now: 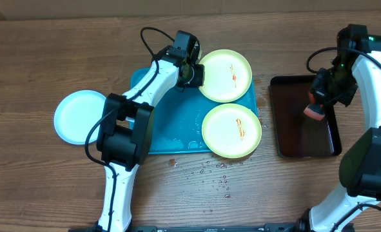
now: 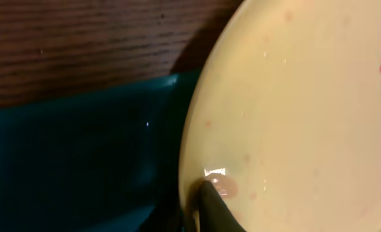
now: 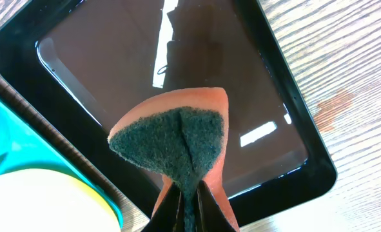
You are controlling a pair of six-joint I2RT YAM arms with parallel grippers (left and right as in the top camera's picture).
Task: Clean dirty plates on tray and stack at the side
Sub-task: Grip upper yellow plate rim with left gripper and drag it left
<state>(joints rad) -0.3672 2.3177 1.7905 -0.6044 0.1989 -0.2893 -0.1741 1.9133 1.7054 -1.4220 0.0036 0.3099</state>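
Two green-rimmed plates with red smears lie on the right side of the turquoise tray point(image 1: 167, 132): a far plate point(image 1: 225, 75) and a near plate point(image 1: 232, 131). A blue-rimmed plate point(image 1: 80, 116) lies on the table left of the tray, with no smear that I can see. My left gripper point(image 1: 191, 72) is shut on the far plate's left rim; in the left wrist view one finger point(image 2: 213, 203) presses on that plate point(image 2: 293, 116) above the tray point(image 2: 80, 161). My right gripper point(image 3: 189, 203) is shut on an orange sponge with a dark green pad point(image 3: 177, 142), which shows in the overhead view point(image 1: 316, 109).
A dark glossy tray point(image 1: 282, 122) holding liquid stands right of the turquoise tray, under the sponge; it also shows in the right wrist view point(image 3: 113, 51). Water droplets point(image 1: 211, 174) lie on the wooden table in front of the turquoise tray.
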